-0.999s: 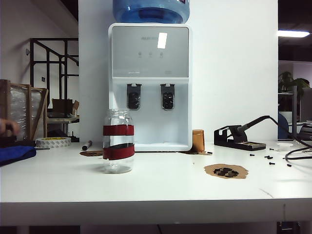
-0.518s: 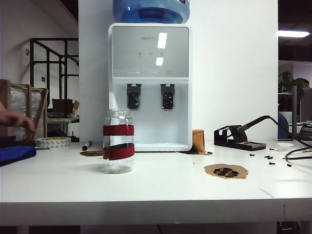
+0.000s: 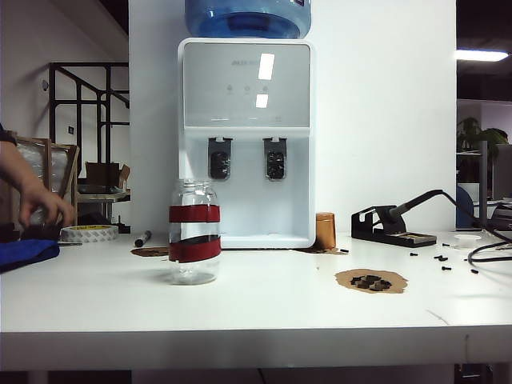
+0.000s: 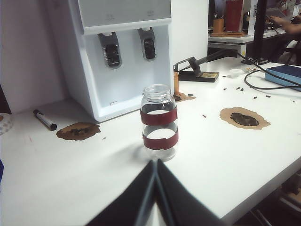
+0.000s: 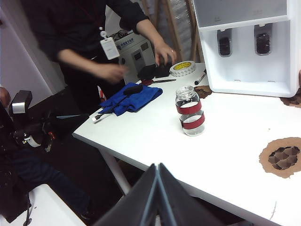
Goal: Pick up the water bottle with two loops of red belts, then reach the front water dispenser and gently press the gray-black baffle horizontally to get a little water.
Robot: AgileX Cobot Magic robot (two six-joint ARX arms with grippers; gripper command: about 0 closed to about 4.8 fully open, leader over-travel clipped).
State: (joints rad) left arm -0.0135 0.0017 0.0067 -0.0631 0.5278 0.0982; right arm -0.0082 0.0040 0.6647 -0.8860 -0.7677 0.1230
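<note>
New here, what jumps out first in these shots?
The water bottle with two red bands stands on the white table, in front of the tall white water dispenser. Both grippers, left and right, are shut and short of the bottle. A person's hand reaches in at the table's left edge.

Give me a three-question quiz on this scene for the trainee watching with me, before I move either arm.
1. True or false: the left gripper is shut on the water bottle.
2. What lies nearest the person's hand at the table's edge? A) roll of tape B) soldering iron stand C) brown cylinder
3. Fill in: the gray-black baffle is one of the water dispenser's ____ levers in the exterior view.

Key: 1 false, both the left and right gripper are shut and empty, short of the bottle. 2 A. 3 two.
</note>
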